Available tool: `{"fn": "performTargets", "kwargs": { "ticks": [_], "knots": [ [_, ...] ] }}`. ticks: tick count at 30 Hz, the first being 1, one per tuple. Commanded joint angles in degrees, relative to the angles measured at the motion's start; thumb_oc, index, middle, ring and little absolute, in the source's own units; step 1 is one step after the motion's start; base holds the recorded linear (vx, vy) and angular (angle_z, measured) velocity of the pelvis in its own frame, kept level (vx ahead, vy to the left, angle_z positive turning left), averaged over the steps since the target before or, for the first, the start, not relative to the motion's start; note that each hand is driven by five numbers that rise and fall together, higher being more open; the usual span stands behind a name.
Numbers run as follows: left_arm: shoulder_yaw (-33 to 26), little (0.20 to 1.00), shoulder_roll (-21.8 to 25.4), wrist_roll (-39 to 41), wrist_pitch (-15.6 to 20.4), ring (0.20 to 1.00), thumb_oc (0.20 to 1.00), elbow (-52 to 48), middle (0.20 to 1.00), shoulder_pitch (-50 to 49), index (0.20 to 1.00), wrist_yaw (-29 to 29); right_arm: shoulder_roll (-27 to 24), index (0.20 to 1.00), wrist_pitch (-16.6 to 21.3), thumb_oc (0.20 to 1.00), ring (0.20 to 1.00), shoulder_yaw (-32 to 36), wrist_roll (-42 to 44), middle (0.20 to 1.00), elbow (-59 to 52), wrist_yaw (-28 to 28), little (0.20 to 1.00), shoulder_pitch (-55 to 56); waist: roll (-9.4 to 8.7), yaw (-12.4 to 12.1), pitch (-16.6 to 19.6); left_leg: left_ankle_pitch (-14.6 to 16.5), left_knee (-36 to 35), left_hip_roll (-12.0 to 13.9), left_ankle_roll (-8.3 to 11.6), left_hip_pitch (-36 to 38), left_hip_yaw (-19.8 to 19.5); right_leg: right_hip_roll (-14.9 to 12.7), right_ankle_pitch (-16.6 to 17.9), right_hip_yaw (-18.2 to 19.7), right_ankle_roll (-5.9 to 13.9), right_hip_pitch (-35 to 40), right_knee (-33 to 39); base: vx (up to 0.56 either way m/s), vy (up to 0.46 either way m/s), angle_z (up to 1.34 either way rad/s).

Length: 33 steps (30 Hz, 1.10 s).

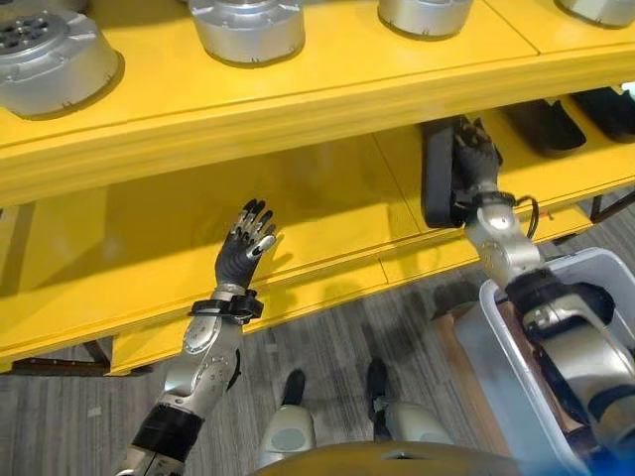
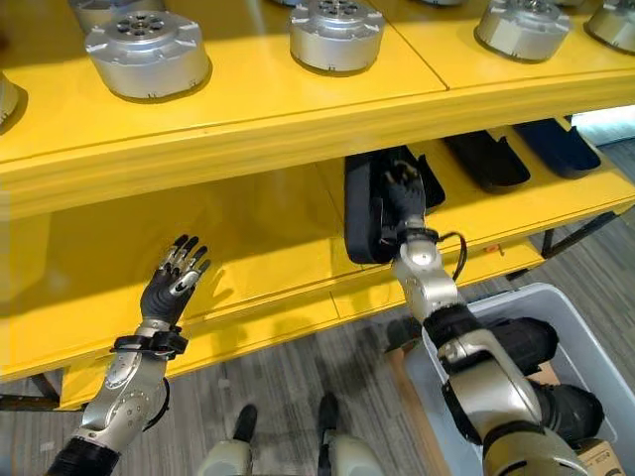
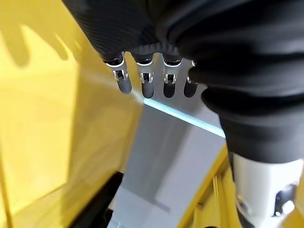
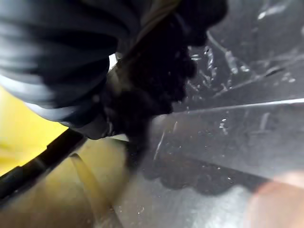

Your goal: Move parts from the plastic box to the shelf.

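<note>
A long black part point(image 1: 437, 174) stands on its edge on the lower yellow shelf point(image 1: 327, 213). My right hand point(image 1: 477, 159) is against its right side, fingers curled over it. The right wrist view has the dark fingers point(image 4: 161, 71) pressed on the part's glossy black surface point(image 4: 247, 128). The grey plastic box point(image 1: 499, 359) sits on the floor at the lower right, under my right arm. Over the lower shelf, my left hand point(image 1: 246, 243) is raised with its fingers point(image 3: 142, 83) straight, holding nothing.
Two more black parts point(image 2: 486, 159) point(image 2: 556, 144) lie on the lower shelf to the right. Several round silver housings point(image 1: 246, 28) point(image 2: 147, 52) stand on the upper shelf point(image 1: 298, 89). Grey plank floor lies below the shelf.
</note>
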<state>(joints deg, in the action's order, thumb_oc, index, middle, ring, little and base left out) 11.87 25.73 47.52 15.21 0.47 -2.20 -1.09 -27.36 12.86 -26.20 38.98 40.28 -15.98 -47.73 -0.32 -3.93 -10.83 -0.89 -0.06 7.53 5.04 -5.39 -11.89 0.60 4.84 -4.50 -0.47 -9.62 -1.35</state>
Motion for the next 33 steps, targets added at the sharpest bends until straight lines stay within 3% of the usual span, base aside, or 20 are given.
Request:
{"fn": "performTargets", "kwargs": {
  "ticks": [1,3,4,8,12,17,22,26,28,33],
  "knots": [
    [0.47,1.000,3.35,1.52,2.41,1.000,1.000,-5.13,1.000,2.31,1.000,1.43,-1.07,0.200,1.83,0.200,0.200,0.05,-2.57,0.200,-0.70,0.23,0.200,-6.65,-1.82,-0.27,-0.03,1.11,5.41,1.07,-0.18,-3.71,4.41,-9.88,-8.74,-3.46,3.72,-1.14,-10.25,-0.16,-0.038,0.38],
    [0.83,1.000,3.42,1.61,2.27,1.000,1.000,-5.46,1.000,2.89,1.000,1.65,0.53,0.200,1.52,0.200,0.200,-1.29,-2.95,0.200,1.91,0.54,0.200,-10.00,-1.85,-0.46,-0.83,1.41,7.31,1.12,-0.36,-4.99,6.46,-10.48,-8.96,-4.63,3.56,-1.55,-11.63,-0.07,0.002,0.68],
    [1.23,1.000,3.60,1.77,2.19,1.000,1.000,-5.93,1.000,2.75,1.000,1.57,3.46,0.200,0.96,0.200,0.200,-2.56,-4.30,0.200,5.58,-0.04,0.200,-12.27,-1.59,-1.14,-0.92,2.00,6.87,1.30,-0.68,-4.32,6.08,-10.20,-9.00,-4.72,3.86,-2.05,-13.11,0.00,0.005,0.61],
    [2.31,1.000,4.76,1.83,2.16,1.000,1.000,-5.84,1.000,4.12,1.000,1.22,7.21,0.200,0.91,0.200,0.200,-2.16,-1.21,0.200,9.14,0.14,0.200,-14.51,-1.49,-2.24,-1.88,3.18,8.32,-0.50,-1.29,-5.50,4.89,-11.66,-9.07,-5.52,4.31,-2.31,-14.29,-0.01,0.031,0.20],
    [2.62,1.000,6.05,2.13,2.57,1.000,1.000,-6.34,1.000,4.94,1.000,0.81,8.87,0.200,-0.11,0.200,0.200,-2.66,-2.67,0.200,16.14,-1.22,0.200,-19.92,-0.75,-4.15,-3.46,3.36,9.43,-2.16,-1.72,-7.90,3.32,-13.12,-9.00,-6.30,4.64,-3.36,-15.43,-0.02,0.064,0.39],
    [3.17,1.000,7.98,0.24,4.65,1.000,1.000,-7.87,1.000,8.23,1.000,-0.34,5.70,0.200,-0.31,0.200,0.200,-2.71,-3.26,0.200,22.47,-2.98,0.200,-27.16,0.46,-7.13,-6.51,4.08,12.19,-4.56,-1.89,-11.95,2.05,-15.01,-10.17,-6.91,4.95,-6.00,-18.78,-0.03,0.053,0.31],
    [7.19,1.000,6.44,-0.05,4.92,1.000,1.000,-7.79,1.000,10.50,1.000,-0.79,-1.81,0.200,-0.91,0.200,0.200,-2.56,-3.71,0.200,29.84,-4.20,0.200,-32.58,2.27,-9.49,-8.87,4.05,13.85,-6.77,-2.02,-15.12,-0.70,-16.79,-11.35,-8.90,5.00,-6.74,-20.77,0.03,-0.008,0.29],
    [7.85,1.000,6.46,-0.57,5.14,1.000,1.000,-8.07,1.000,10.83,1.000,-1.06,-5.70,0.200,-1.20,0.200,0.200,-3.26,-4.38,0.200,31.40,-4.56,0.200,-34.53,2.85,-10.42,-9.81,3.98,13.76,-6.73,-2.11,-16.03,-0.99,-16.77,-11.65,-9.20,5.02,-7.58,-21.13,0.03,-0.007,0.35],
    [8.66,1.000,6.58,-1.34,5.50,1.000,1.000,-8.11,1.000,11.55,1.000,-1.56,-10.27,0.200,-1.52,0.200,0.200,-4.92,-5.93,0.200,32.84,-4.87,0.200,-36.06,3.09,-11.01,-10.62,4.12,14.25,-6.86,-2.06,-17.47,-1.49,-16.79,-12.16,-9.51,5.16,-8.78,-21.95,0.06,-0.036,-0.05],
    [9.35,1.000,5.96,-1.90,5.86,1.000,1.000,-8.28,1.000,11.93,1.000,-1.90,-13.81,0.200,-2.07,0.200,0.200,-7.02,-9.21,0.200,33.78,-4.87,0.200,-36.67,3.50,-11.22,-11.52,4.42,14.73,-7.14,-2.09,-18.28,-1.70,-16.90,-12.38,-9.76,5.24,-9.36,-22.29,0.04,-0.006,0.05]
  ]
}}
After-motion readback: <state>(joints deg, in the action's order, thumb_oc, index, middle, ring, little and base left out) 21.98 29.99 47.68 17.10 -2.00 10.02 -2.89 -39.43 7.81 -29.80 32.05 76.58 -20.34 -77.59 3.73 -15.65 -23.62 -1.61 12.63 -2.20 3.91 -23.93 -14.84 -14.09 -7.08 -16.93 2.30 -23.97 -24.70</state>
